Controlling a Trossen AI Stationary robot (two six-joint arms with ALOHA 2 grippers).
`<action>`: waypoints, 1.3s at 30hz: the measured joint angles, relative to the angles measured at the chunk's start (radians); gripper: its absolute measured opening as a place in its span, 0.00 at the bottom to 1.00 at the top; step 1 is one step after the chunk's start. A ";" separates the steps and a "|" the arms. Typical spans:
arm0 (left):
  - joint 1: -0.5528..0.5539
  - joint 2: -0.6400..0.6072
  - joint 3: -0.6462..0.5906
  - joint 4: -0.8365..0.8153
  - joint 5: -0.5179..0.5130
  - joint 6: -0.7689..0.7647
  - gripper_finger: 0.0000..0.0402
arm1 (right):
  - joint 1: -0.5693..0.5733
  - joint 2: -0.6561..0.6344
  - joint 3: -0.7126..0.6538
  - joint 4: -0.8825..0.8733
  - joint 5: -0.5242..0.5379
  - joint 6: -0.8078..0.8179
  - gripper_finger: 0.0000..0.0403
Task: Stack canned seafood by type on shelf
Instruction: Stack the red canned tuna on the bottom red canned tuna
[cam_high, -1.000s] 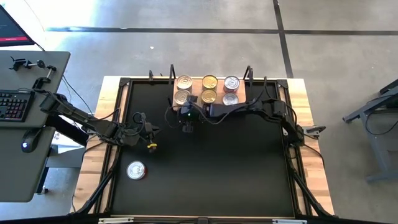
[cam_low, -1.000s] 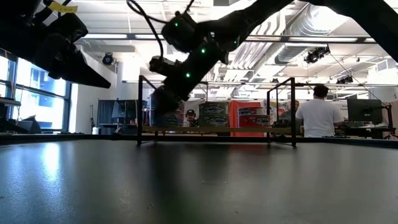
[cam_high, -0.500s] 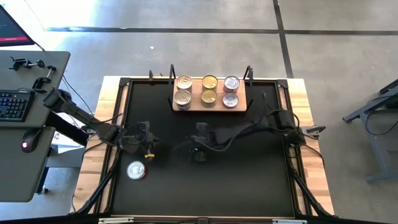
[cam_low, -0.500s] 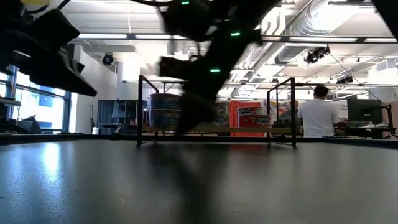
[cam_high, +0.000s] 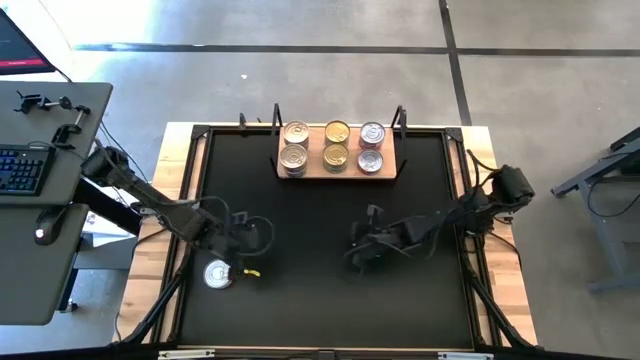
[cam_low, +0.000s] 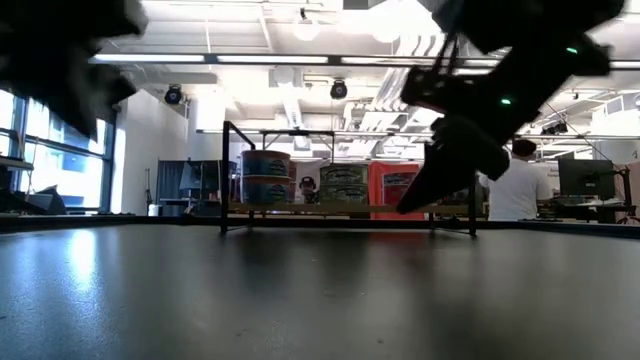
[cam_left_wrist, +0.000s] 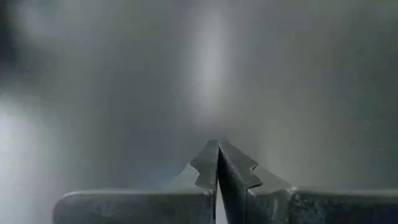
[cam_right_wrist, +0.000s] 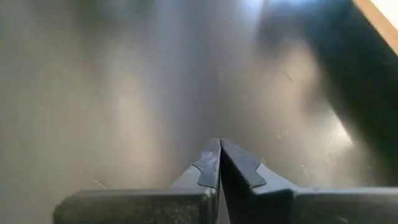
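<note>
Eleven round flat metal tins sit on the small light-wood shelf (cam_high: 338, 170), most stacked two high, silver (cam_high: 295, 133), gold (cam_high: 337, 132) and purplish (cam_high: 372, 133); by my read, nearly done. One silver-lidded tin (cam_high: 218, 274) waits on the black mat (cam_high: 330, 300); left gripper (cam_high: 252, 272) hovers beside it, fingers together; right gripper (cam_high: 352, 262) mid-mat, pinched shut, empty.

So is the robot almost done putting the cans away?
Nearly. Five stacks of tins and a single one already sit on the shelf: silver-lidded on one side, gold-lidded in the middle, purplish on the other. Nothing is in hand: the right gripper is over the bare mat, jaws shut and empty. One silver-lidded tin is left on the mat, right by the left gripper, also shut and empty.
</note>
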 joint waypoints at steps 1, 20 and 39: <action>-0.006 0.030 0.031 -0.084 0.050 -0.065 0.00 | 0.005 -0.005 -0.033 0.070 0.011 0.001 0.00; -0.241 0.117 -0.096 0.001 0.317 -0.697 0.00 | 0.012 -0.012 -0.212 0.483 0.031 -0.081 0.00; 0.199 0.129 -0.134 0.598 0.000 0.253 0.00 | -0.002 -0.009 -0.212 0.573 -0.125 -0.025 0.00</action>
